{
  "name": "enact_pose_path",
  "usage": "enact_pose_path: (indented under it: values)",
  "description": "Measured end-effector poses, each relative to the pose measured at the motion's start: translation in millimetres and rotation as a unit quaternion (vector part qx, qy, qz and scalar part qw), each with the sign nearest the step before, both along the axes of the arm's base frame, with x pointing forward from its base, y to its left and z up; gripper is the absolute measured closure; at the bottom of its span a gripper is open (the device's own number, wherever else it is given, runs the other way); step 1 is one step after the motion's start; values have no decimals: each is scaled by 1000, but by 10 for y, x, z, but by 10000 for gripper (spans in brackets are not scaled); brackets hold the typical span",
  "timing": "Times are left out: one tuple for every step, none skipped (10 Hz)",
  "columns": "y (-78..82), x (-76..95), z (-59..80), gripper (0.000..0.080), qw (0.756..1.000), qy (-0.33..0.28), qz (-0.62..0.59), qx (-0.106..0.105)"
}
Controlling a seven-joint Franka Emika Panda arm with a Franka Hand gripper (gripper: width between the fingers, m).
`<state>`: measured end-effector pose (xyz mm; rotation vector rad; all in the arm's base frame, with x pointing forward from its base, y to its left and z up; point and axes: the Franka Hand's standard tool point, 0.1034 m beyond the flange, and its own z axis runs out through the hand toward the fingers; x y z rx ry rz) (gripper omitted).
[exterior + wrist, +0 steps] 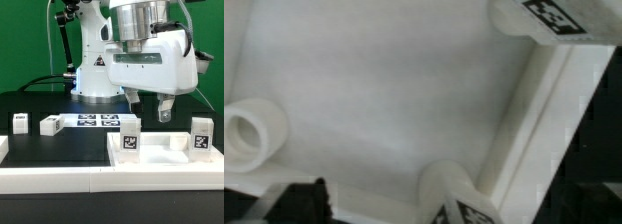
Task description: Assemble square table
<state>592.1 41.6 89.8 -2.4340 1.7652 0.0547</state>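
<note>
The white square slab (160, 160) lies at the front with its raised rim up. Two tagged white legs stand upright in it, one near the middle (130, 136) and one at the exterior view's right (202, 135). Two loose legs (20, 122) (48, 124) lie on the black surface at the exterior view's left. My gripper (150, 108) hangs open and empty just above the slab, beside the middle leg. The wrist view shows the slab's inner face (402, 90), its rim (535, 120), a round socket (246, 135), two legs (544, 15) (464, 200) and two dark fingers (295, 205).
The marker board (97, 121) lies flat behind the slab, in front of the robot base (97, 75). A long white rail (50, 182) borders the black surface at the front.
</note>
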Motion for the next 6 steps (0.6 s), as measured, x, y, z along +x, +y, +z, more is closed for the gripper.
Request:
enact_pose_path:
  values:
    - [51,-84,-41,151,1000,6,-13,-1]
    - [75,-107,-73,151,1000,8,-9,-2]
    - [67,-104,-72,151,1000,7,-9,-2]
    - [69,-106,-75,151,1000,7,-9,-3]
    - [75,-120,-77,151,1000,10,-16,-2]
    - [90,-152,-81,151,999,14,-31,-1]
